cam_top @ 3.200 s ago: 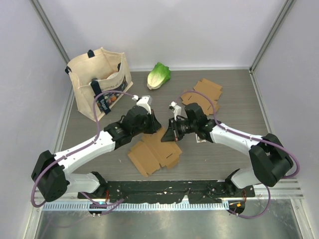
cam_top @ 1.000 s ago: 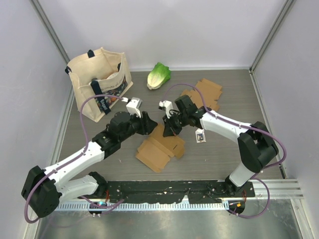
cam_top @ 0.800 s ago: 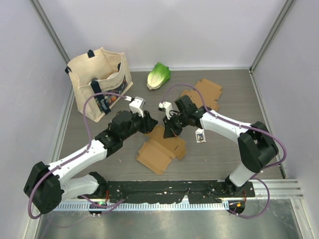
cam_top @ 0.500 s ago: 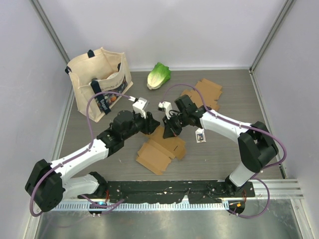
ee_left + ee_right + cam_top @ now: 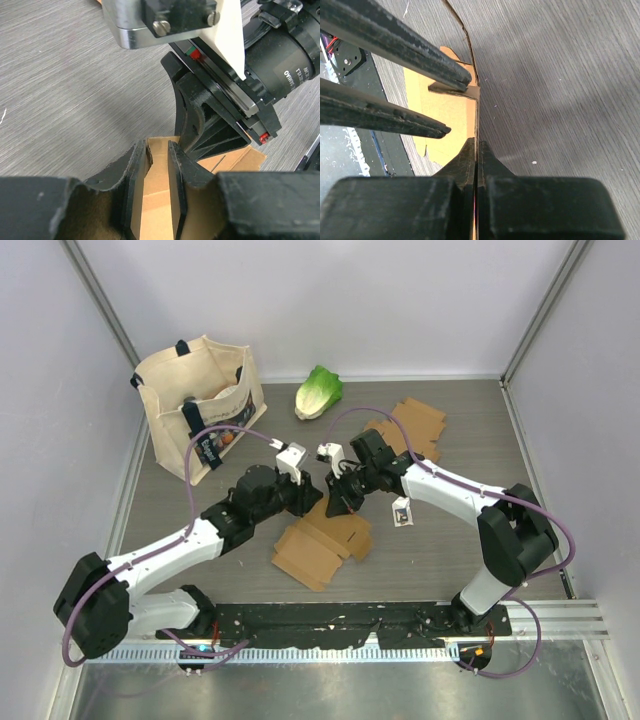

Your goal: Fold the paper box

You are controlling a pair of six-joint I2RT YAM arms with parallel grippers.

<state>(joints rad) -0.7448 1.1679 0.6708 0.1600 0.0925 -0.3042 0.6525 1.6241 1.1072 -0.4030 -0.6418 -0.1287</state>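
The left gripper (image 5: 156, 150) has closed in, its jaws narrowing to straddle a raised flap of the flat brown cardboard box blank (image 5: 322, 540) without yet nipping it (a gap shows). The right gripper (image 5: 476, 146) stays pinched on the neighbouring thin upright flap, so a first wall looks ready to crease. The matte, stiff blank lies mid-way along the near edge of the grey wood-grain table (image 5: 450, 550).

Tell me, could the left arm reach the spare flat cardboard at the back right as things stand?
Probably not directly: the right gripper and its arm sit between the left gripper and the spare cardboard, and the left gripper straddles a flap of the box.
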